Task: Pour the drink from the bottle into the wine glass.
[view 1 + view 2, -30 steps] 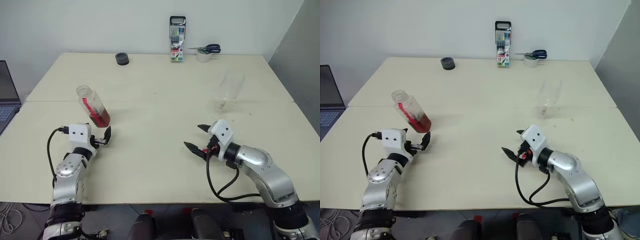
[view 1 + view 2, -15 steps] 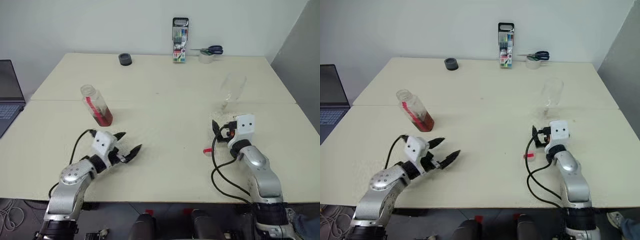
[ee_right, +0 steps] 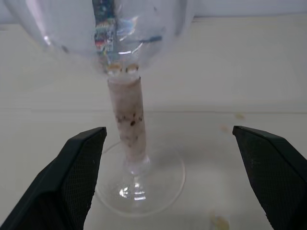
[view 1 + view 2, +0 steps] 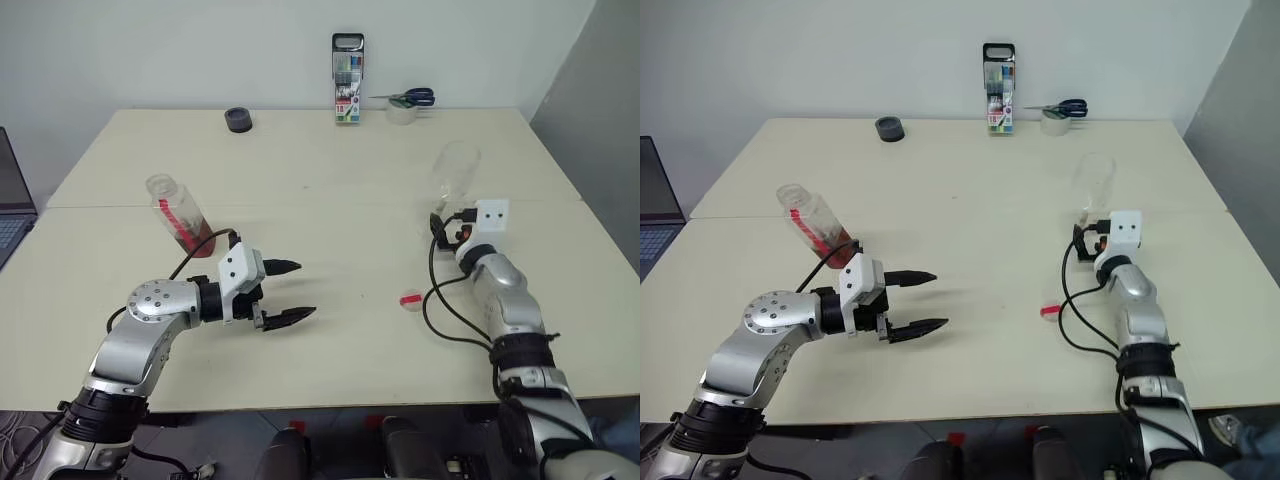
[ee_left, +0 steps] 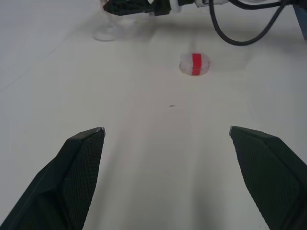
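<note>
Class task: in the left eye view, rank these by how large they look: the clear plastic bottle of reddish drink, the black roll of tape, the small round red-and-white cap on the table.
1. Clear plastic bottle, clearly largest.
2. Black roll of tape, though it sits farthest back, so it looks smaller than it is.
3. Red-and-white cap, about alike in look to the tape; ranking unsure.

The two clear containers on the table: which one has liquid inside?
The bottle near the left gripper: it holds reddish-brown drink. The wine glass is empty.

Marker pack [image 4: 347, 78], scissors [image 4: 410, 98] on tape roll [image 4: 403, 113], black ring [image 4: 238, 119] along table [image 4: 340, 190] far edge.
</note>
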You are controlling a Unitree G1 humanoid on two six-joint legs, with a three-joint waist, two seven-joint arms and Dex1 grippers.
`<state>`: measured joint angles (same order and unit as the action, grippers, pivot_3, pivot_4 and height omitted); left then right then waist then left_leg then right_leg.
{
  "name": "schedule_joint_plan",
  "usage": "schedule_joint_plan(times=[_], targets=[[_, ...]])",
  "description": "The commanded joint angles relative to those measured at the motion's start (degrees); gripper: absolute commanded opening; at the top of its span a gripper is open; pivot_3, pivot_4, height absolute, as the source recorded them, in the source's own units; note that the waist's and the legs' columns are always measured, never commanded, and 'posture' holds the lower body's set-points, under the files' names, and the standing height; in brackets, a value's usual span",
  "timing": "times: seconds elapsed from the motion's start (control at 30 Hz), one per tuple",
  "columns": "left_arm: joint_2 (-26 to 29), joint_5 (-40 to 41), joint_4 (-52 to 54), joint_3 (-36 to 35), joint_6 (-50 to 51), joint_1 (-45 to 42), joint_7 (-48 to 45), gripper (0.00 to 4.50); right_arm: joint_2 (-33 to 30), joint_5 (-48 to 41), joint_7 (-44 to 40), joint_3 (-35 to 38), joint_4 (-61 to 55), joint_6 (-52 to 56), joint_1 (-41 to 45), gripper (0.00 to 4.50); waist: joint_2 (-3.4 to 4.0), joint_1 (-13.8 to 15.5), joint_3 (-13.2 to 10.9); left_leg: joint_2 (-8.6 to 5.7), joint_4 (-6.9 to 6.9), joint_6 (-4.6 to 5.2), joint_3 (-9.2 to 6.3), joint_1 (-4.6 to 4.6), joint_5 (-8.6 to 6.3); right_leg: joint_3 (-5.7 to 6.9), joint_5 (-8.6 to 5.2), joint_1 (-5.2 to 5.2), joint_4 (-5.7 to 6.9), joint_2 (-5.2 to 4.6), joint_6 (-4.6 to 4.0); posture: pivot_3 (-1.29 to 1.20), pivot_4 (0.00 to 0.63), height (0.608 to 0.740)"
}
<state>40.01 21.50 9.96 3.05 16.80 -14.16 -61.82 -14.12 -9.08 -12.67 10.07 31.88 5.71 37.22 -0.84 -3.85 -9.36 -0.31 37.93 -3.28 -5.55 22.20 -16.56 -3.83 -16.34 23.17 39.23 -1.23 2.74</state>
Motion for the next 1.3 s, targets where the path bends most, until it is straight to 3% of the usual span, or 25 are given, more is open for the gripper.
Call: schedule_joint_plan(times=[0.03,0.17,0.37,0.57,0.6,0.77,0.9,1.07,1.3], targets=[[0.43,-0.23,0.1,-0.24,-1.14,-0.46,-0.76,4.45,-0.75,-0.2,-2.56,0.23,5.65,-4.11,4.22,4.5,0.0,-0.13,0.0,0.0,0.0,0.0,-0.01,0.0,0.0,0.01,0.0,0.0,0.01,0.0,0.0,0.0,0.15,0.74],[0.46,-0.77,-0.87,-0.52,-1.86,-0.44,-0.78,4.45,-0.91,0.1,-3.17,0.43,12.33,-6.33,7.85,4.5,0.01,-0.24,-0.01,-0.01,0.0,0.0,0.02,0.0,0.0,-0.04,0.0,0.0,0.0,-0.01,0.0,0.0,0.15,0.74],[0.67,-1.42,-1.84,-1.3,-2.96,0.29,-0.36,4.5,-0.69,-0.19,-4.41,0.42,16.07,-8.93,9.64,2.53,0.02,-0.47,-0.01,-0.01,0.01,0.0,0.01,0.0,0.0,-0.05,0.0,0.0,0.01,-0.01,0.0,0.0,0.15,0.74],[1.59,-1.42,-1.42,-2.89,-2.76,3.35,0.72,4.5,0.41,1.0,-7.72,-1.96,15.54,-11.22,9.96,0.29,0.04,-0.89,-0.02,-0.01,0.0,0.0,-0.01,0.0,0.0,-0.05,0.0,0.0,0.03,-0.02,0.0,0.0,0.15,0.74],[1.82,-1.12,-1.0,-3.61,-2.27,4.19,1.11,4.5,0.94,1.47,-8.84,-3.05,14.48,-11.53,9.87,0.12,0.05,-1.05,-0.03,0.0,-0.01,0.0,0.0,-0.01,0.0,-0.06,0.0,0.02,0.04,-0.02,0.0,0.0,0.15,0.74],[3.09,0.4,1.46,-7.58,-0.15,8.76,2.76,4.5,5.68,2.92,-14.98,-9.81,7.55,-10.47,8.7,0.12,0.15,-1.79,-0.1,0.04,-0.04,0.01,-0.05,-0.05,-0.01,-0.12,0.0,0.12,0.22,0.0,0.0,0.0,0.15,0.74],[3.69,1.69,4.92,-12.05,1.78,13.75,4.74,4.5,12.96,3.27,-19.21,-16.04,3.78,-8.17,7.81,0.12,0.17,-2.2,-0.1,0.09,-0.12,0.01,-0.24,-0.16,-0.01,-0.12,0.0,0.13,0.3,0.01,0.0,0.0,0.15,0.74],[4.23,1.68,4.26,-15.9,2.06,15.34,6.83,4.5,17.58,3.71,-20.72,-18.33,7.58,-6.67,9.48,0.12,0.2,-0.91,-0.13,0.0,-0.05,0.0,-0.44,-0.16,-0.01,0.01,0.0,0.05,0.29,-0.03,0.0,0.0,0.15,0.74],[4.05,3.61,5.82,-19.41,3.9,14.66,9.17,4.5,18.74,6.37,-20.9,-19.53,15.19,-11.7,11.74,0.12,0.21,-0.84,-0.13,-0.03,-0.05,-0.01,-0.46,-0.17,0.0,0.05,0.0,0.04,0.24,-0.05,0.0,0.0,0.15,0.74]])
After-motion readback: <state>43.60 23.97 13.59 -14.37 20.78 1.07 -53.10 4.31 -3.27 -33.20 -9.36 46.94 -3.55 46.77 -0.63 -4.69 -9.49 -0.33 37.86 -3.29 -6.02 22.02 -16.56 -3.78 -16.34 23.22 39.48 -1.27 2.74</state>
